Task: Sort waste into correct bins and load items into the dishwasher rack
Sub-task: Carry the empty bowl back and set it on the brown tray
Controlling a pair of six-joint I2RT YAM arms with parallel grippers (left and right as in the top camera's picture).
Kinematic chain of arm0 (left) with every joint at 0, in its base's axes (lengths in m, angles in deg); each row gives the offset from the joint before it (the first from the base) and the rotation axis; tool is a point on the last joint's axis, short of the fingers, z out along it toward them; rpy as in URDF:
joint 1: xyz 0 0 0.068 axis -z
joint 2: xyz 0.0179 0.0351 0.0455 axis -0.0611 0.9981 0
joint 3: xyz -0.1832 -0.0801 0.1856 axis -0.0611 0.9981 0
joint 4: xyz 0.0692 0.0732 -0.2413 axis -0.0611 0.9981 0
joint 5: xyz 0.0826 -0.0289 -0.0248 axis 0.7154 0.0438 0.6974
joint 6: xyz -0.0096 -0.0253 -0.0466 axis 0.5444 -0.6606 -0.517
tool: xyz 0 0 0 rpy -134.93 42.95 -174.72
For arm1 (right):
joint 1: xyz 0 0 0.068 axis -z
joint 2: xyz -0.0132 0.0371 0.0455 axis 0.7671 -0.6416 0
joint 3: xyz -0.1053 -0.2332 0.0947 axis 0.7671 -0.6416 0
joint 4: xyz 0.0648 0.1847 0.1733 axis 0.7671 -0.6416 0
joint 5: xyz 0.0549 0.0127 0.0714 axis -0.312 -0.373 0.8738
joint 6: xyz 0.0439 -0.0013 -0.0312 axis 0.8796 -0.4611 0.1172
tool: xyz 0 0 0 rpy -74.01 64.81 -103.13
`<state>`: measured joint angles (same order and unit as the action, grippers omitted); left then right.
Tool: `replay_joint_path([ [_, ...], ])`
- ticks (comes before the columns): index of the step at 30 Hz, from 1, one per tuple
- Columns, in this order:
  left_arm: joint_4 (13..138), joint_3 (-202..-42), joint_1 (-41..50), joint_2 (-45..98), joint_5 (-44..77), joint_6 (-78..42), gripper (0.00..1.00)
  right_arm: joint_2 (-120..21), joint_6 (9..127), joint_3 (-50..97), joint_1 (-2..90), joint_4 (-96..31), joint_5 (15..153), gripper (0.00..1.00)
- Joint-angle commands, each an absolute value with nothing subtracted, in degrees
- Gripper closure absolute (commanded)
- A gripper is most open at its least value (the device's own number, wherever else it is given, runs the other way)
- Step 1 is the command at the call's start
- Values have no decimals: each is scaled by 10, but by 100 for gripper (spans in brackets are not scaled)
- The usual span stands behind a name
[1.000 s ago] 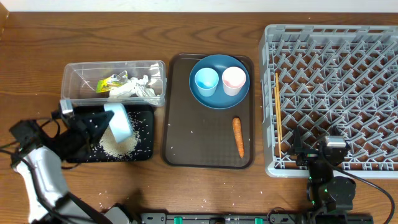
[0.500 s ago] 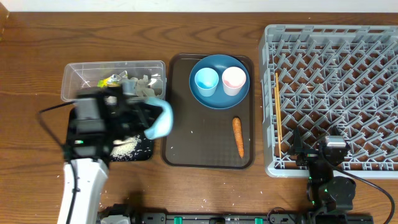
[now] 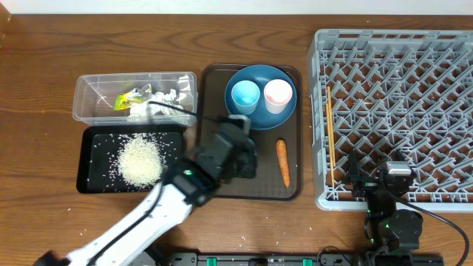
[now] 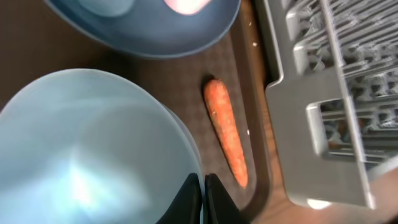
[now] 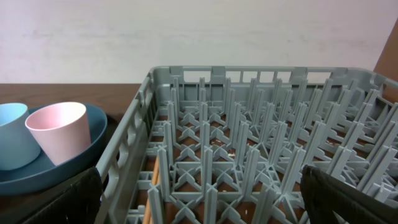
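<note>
Over brown tray [image 3: 213,103], left gripper [image 4: 204,186] pinched shut on bowl [image 4: 93,155] rim. Rack [image 3: 399,111] lies off to its right, past carrot [image 3: 283,162]. Right gripper [image 5: 202,199] wide, empty, nearer rack.

From overhead the left arm [image 3: 185,185] is a blur and covers the bowl [image 4: 93,143], which the left wrist view crops at left and bottom. That view cuts the plate [image 4: 161,40] at the top. The rack [image 3: 392,111] runs off the overhead's right edge.
</note>
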<state>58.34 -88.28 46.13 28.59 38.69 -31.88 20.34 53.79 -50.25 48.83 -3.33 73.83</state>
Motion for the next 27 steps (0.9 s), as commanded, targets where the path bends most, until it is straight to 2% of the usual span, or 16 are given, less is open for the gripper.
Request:
replay_joint_path([
  [1, 566, -893, 476, 328, 437, -342, 94, 205, 546, -504, 486, -35, 733, 1],
  [10, 561, -893, 477, 388, 448, -359, 94, 205, 546, -504, 486, -35, 733, 1],
  [27, 547, -893, 498, 394, 445, -366, 92, 205, 546, -504, 486, -35, 733, 1],
])
